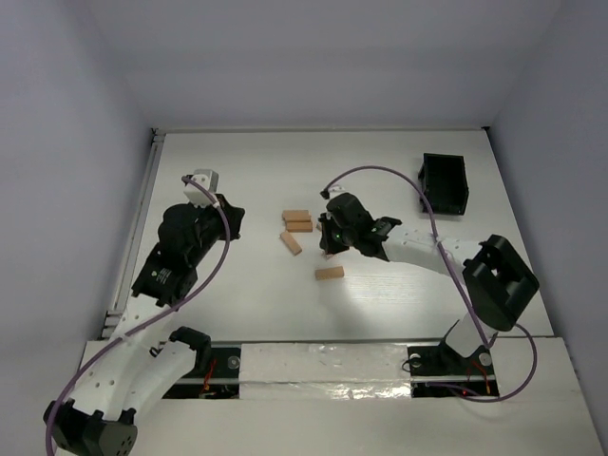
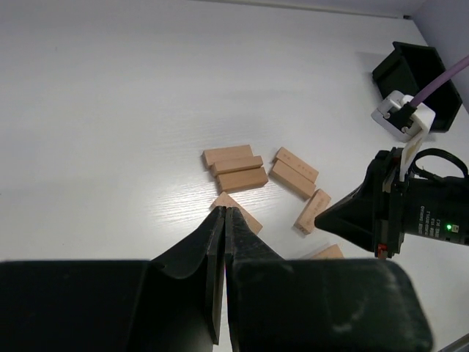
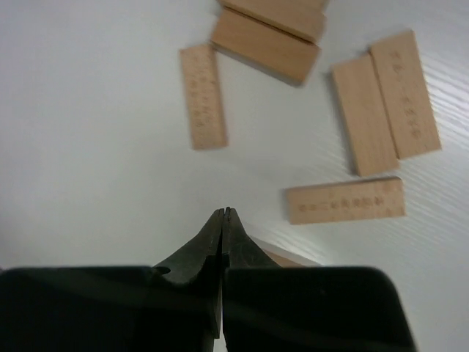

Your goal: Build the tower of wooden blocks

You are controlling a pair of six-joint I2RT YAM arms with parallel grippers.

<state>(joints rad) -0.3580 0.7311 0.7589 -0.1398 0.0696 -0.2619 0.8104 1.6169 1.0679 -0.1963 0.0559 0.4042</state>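
Several light-tan wooden blocks lie flat and loose on the white table; none stand as a tower. In the top view a side-by-side group [image 1: 297, 220], a slanted block [image 1: 291, 243] and a single block [image 1: 330, 274] show. My right gripper [image 1: 327, 239] hangs over the cluster's right side, shut and empty [image 3: 224, 211]; below it lie a single block [image 3: 204, 96], a pair [image 3: 385, 103], another block [image 3: 345, 199] and stacked blocks [image 3: 265, 40]. My left gripper [image 1: 234, 215] is shut and empty [image 2: 224, 210], left of the blocks [image 2: 234, 168], with no block close to its tips.
A small black plastic box [image 1: 445, 182] stands at the back right, also in the left wrist view [image 2: 414, 70]. The right arm's wrist [image 2: 399, 213] reaches in from the right. A rail runs along the table's left edge [image 1: 142, 204].
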